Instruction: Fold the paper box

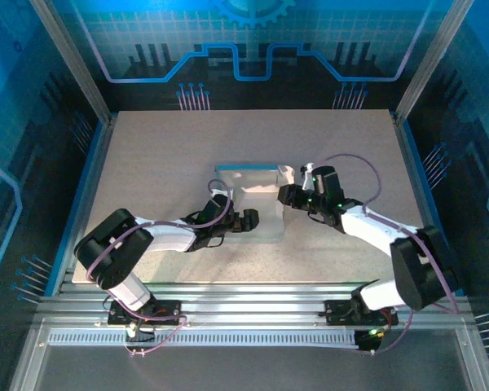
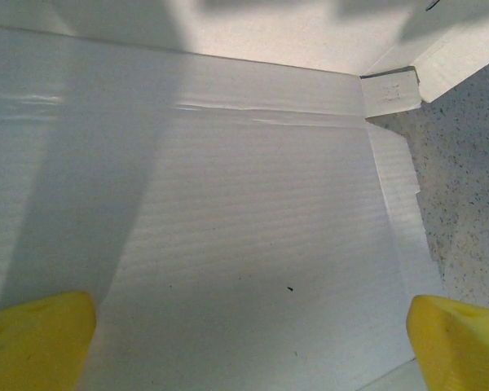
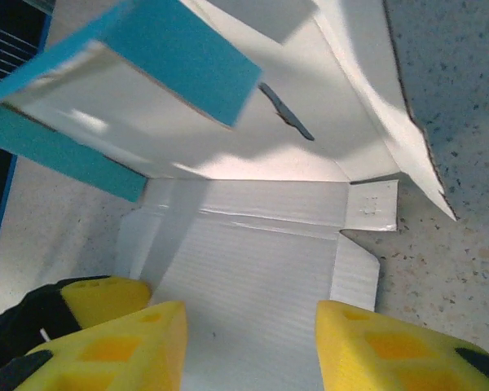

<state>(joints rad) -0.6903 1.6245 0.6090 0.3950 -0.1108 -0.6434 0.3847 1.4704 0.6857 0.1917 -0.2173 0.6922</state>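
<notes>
Lying mid-table [image 1: 163,147]: paper box [image 1: 257,186], half-formed, white inner side up, blue-backed far wall and flap raised. L gripper [image 2: 248,305] jaws at widest, over inner panel, nothing held. R gripper [image 3: 251,319] jaws approx half apart at box's right side, nothing between. Surface: pale speckled board. Encl: blue circuit-print walls [image 1: 244,41], alu rails [image 1: 244,297].

Left pincer [image 1: 251,220] sits over the paper box [image 1: 257,204], right pincer [image 1: 284,194] at its right edge.
</notes>
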